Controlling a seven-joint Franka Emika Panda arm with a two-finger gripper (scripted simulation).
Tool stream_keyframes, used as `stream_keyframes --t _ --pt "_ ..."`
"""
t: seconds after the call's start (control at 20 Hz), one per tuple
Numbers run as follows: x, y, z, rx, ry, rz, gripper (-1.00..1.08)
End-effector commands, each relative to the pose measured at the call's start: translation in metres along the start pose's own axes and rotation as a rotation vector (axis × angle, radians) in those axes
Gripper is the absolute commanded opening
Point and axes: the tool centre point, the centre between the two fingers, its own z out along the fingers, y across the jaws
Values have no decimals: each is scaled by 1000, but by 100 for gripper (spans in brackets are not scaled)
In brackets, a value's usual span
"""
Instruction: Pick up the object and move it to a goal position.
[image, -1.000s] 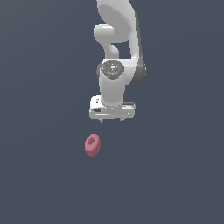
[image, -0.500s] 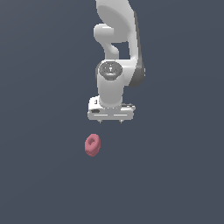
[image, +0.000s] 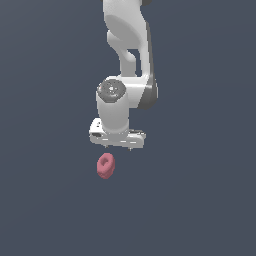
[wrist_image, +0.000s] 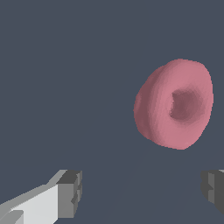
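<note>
While we hover end effector (image: 118, 146) with fingers apart, holding nothing, pink ring (image: 105, 166) sits just below it, offset toward exterior view's left, standing tilted on edge, hole sideways.

Only the pink ring (image: 105, 165) sits low in the exterior frame, just under the wide-spread gripper (image: 118, 145); bare grey ground surrounds it on all sides.

A plain dark grey-blue surface (image: 45, 200) carries the pink ring (image: 105, 166).
</note>
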Motion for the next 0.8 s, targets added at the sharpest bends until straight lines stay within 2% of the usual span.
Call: stream_keyframes --t 0.0,0.35,0.75 --pt "14 12 3 2 5 48 100" --pt "41 38 11 7 17 149 100" --pt "53 50 14 8 23 194 100"
